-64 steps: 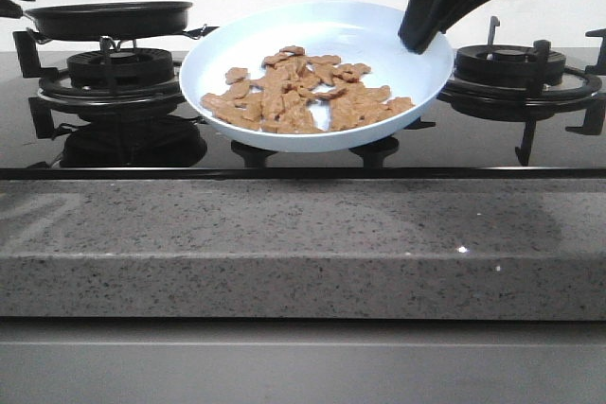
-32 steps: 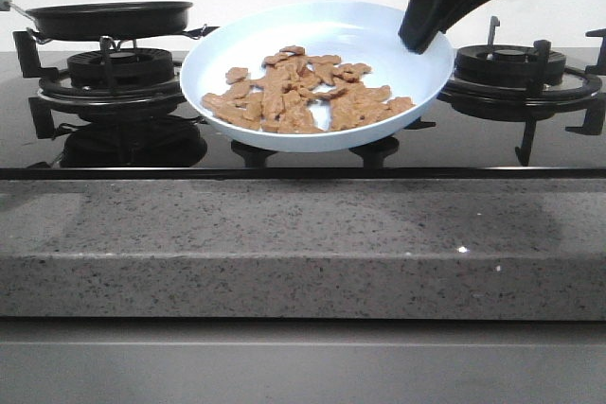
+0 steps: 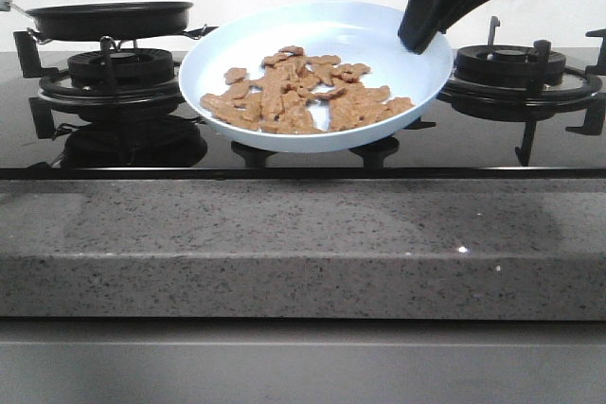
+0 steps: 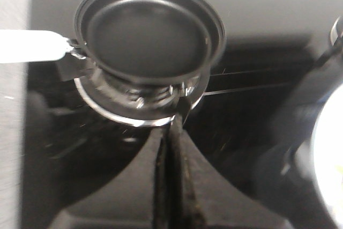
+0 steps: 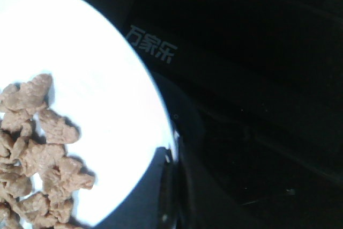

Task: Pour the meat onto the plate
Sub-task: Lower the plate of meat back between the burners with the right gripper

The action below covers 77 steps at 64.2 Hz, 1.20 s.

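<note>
The pale-blue plate (image 3: 331, 30) hangs tilted over the middle of the stove, its near edge lower. The meat (image 3: 303, 92), a pile of orange-brown pieces, lies in its lower half. My right gripper (image 3: 421, 40) comes down from the upper right and is shut on the plate's right rim. The right wrist view shows that gripper (image 5: 170, 159) pinching the plate (image 5: 107, 95) beside the meat (image 5: 37, 148). In the left wrist view my left gripper (image 4: 174, 130) is shut on nothing and hovers near the black frying pan (image 4: 147, 30). It is out of the front view.
The empty frying pan (image 3: 109, 18) with a pale handle (image 4: 27, 45) sits on the left burner. The right burner grate (image 3: 521, 68) stands just right of the plate. The glossy black stovetop ends at a grey stone counter edge (image 3: 303, 243).
My left gripper's dark tip, seen at the top-left corner a second ago, has left the front view. The plate, meat and right gripper have hardly moved.
</note>
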Available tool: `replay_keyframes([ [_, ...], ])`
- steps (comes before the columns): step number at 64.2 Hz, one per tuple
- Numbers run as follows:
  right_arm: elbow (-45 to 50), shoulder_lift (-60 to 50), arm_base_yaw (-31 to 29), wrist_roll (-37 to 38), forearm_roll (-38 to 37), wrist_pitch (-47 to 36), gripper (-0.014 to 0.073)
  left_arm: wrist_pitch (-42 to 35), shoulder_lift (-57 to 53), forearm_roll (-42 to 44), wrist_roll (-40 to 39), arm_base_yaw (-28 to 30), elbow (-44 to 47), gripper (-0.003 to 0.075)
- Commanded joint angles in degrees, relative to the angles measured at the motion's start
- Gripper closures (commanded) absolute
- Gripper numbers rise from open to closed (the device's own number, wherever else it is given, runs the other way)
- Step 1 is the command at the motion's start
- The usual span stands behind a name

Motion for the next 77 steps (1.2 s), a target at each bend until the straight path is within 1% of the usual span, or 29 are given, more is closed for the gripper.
replay_keyframes([
  [1, -1.36, -2.92, 0.01, -0.30, 1.88, -2.47, 0.0654, -10.67, -6.57, 6.16, -3.88, -3.97, 4.17, 0.0741],
  [4, -1.36, -2.92, 0.01, -0.30, 1.88, -2.47, 0.0654, -13.04, -9.32, 8.92, -5.72, -5.32, 7.76, 0.0741],
  [9, -1.36, -2.92, 0.01, -0.30, 1.88, -2.47, 0.0654, -15.56, -14.09, 10.85, -7.34, -6.61, 12.52, 0.0741],
  [17, -1.36, -2.92, 0.01, -0.30, 1.88, -2.47, 0.0654, -17.20, -20.79, 11.79, -7.46, -6.46, 19.45, 0.0741],
  [28, -1.36, -2.92, 0.01, -0.30, 1.88, -2.47, 0.0654, -23.59, -31.17, 14.18, -7.46, -6.46, 25.17, 0.0741],
  [38, -1.36, -2.92, 0.01, -0.30, 1.88, -2.47, 0.0654, -23.92, -34.71, 14.06, -7.46, -6.46, 26.99, 0.0741],
  [60, -1.36, -2.92, 0.01, -0.30, 1.88, -2.92, 0.0654, -24.70, -34.71, 13.41, -7.46, -6.46, 27.25, 0.0741],
  [68, -1.52, -2.92, 0.01, -0.30, 3.15, -3.38, 0.0654, -24.70, -34.71, 13.41, -7.46, -6.46, 27.25, 0.0741],
  [77, -5.30, -1.76, -1.26, 0.88, 4.99, -2.77, 0.0654, -24.70, -34.71, 13.41, -7.46, -6.46, 27.25, 0.0741],
])
